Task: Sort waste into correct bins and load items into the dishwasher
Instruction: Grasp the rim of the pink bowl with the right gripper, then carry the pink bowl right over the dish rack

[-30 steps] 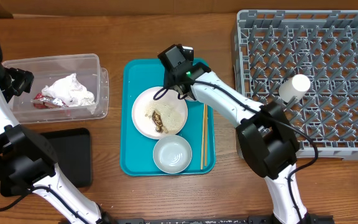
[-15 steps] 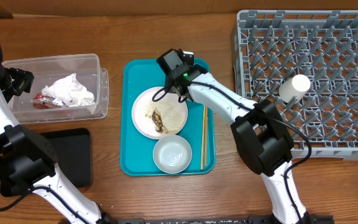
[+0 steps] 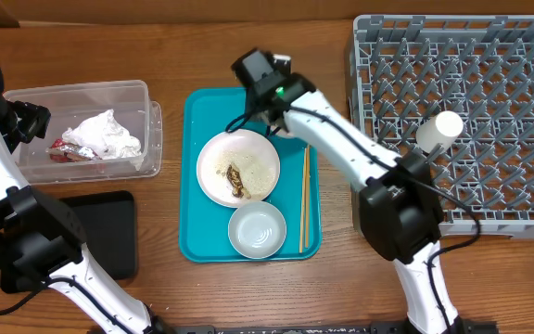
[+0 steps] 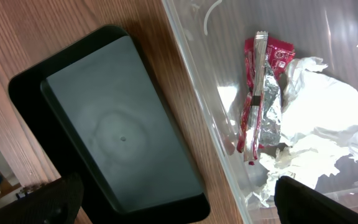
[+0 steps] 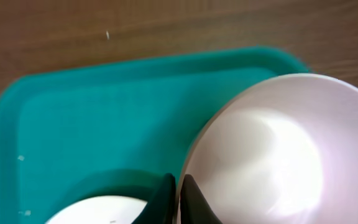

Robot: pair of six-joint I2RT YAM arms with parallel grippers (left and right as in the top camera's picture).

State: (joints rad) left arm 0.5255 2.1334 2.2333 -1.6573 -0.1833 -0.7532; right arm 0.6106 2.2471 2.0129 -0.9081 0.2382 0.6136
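Note:
My right gripper (image 5: 178,186) is shut on the rim of the pink bowl (image 5: 272,155), one finger inside and one outside, above the far end of the teal tray (image 5: 104,112). The arm hides that bowl in the overhead view. The plate (image 3: 239,167) with brown scraps, the light grey bowl (image 3: 258,229) and the chopsticks (image 3: 304,199) lie on the tray. A white cup (image 3: 439,128) rests in the grey rack (image 3: 489,83). Crumpled napkins (image 4: 316,143) and a red wrapper (image 4: 260,93) lie in the clear tub (image 3: 146,139). My left gripper (image 4: 179,211) hangs open above the tub's edge.
The shallow black tray (image 4: 117,130) sits on the wooden table just in front of the clear tub. The teal tray (image 3: 202,111) stands between the tub and the rack, with bare wood around it.
The right gripper has closed on the pink bowl's rim and shifted toward the tray's far edge. The left arm has stayed still.

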